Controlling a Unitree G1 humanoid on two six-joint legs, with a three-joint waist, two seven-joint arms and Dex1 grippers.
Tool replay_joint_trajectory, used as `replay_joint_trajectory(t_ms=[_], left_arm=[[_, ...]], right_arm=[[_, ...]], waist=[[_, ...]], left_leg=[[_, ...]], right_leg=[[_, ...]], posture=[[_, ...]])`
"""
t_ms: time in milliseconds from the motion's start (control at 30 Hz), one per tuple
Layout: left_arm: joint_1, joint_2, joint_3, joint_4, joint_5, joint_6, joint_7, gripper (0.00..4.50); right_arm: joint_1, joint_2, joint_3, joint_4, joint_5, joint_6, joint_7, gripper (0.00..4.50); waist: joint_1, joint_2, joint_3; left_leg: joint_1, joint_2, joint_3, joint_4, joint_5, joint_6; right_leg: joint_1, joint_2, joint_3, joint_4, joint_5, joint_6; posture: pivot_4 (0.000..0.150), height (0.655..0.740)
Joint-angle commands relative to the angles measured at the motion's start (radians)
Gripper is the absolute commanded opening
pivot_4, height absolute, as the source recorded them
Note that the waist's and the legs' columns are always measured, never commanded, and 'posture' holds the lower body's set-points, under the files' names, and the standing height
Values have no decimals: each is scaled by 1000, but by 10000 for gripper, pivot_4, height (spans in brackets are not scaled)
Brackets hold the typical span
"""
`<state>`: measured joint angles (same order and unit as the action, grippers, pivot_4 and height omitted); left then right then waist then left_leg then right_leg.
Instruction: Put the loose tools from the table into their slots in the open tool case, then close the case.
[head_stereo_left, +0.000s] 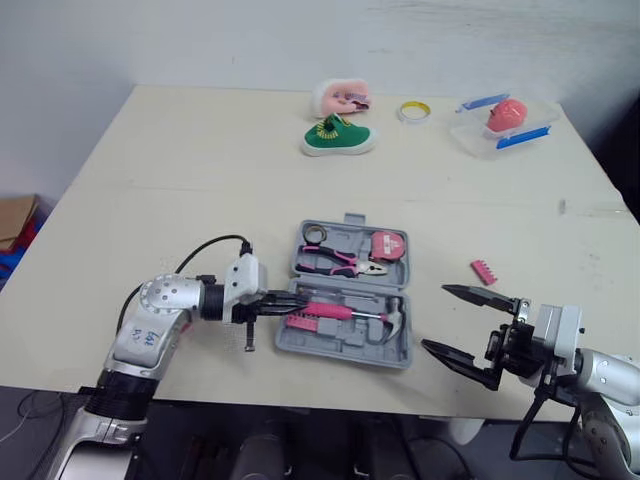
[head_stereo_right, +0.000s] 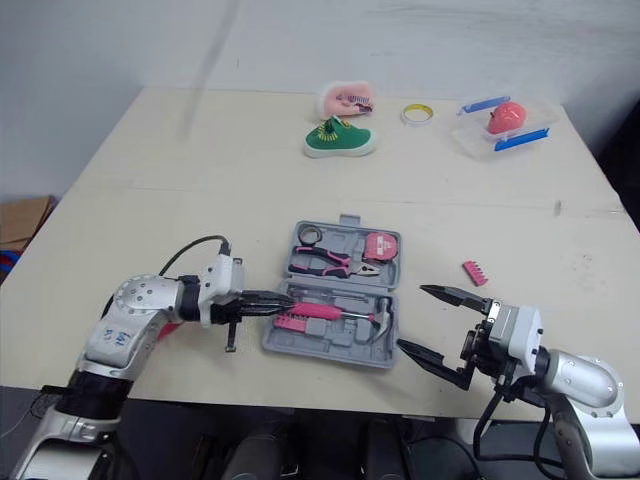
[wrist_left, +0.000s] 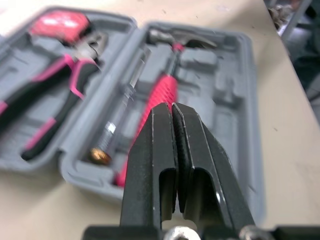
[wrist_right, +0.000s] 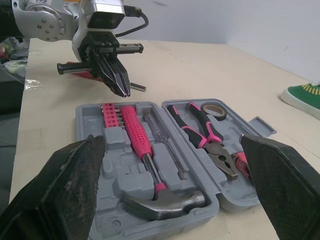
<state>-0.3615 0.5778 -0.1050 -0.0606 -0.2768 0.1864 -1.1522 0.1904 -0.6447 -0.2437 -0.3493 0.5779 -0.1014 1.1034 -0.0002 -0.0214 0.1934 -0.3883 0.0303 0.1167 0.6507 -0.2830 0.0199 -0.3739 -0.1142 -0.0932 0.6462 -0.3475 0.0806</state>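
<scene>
An open grey tool case (head_stereo_left: 345, 350) lies flat at the middle of the bench (head_stereo_left: 200, 180). Its lid half holds pink-handled pliers (head_stereo_left: 340, 262) and a pink tape measure (head_stereo_left: 388, 245). Its near half holds a hammer (head_stereo_left: 350, 313). At the case's 9 o'clock edge, the left claw (head_stereo_left: 290, 299) is clenched on nothing, its tips just over the rim. At 4 o'clock, the right claw (head_stereo_left: 436, 317) hangs spread wide and empty. A loose pink bit strip (head_stereo_left: 484, 271) lies on the bench at 1 o'clock from that claw.
</scene>
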Motion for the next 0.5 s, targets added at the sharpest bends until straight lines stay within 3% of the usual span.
replay_joint_trajectory(t_ms=[33,267,500], left_arm=[[12,24,-18,-1,25,-7,5,358],[21,40,-50,50,59,-56,-8,358],[37,95,-136,64,176,-71,5,358]], right_arm=[[4,-11,-31,-39,10,-3,-11,45000],[-11,-19,-22,-49,8,15,-29,45000],[-28,-22,-16,-67,3,36,-52,45000]], waist=[[-4,0,0],[-1,0,0],[-2,3,-2]], left_leg=[[0,0,0,0,0,0],[1,0,0,-1,0,0],[2,0,0,-1,0,0]], right_leg=[[0,0,0,0,0,0],[0,0,0,0,0,0],[1,0,0,0,0,0]], posture=[[1500,7400],[1500,7400],[1500,7400]])
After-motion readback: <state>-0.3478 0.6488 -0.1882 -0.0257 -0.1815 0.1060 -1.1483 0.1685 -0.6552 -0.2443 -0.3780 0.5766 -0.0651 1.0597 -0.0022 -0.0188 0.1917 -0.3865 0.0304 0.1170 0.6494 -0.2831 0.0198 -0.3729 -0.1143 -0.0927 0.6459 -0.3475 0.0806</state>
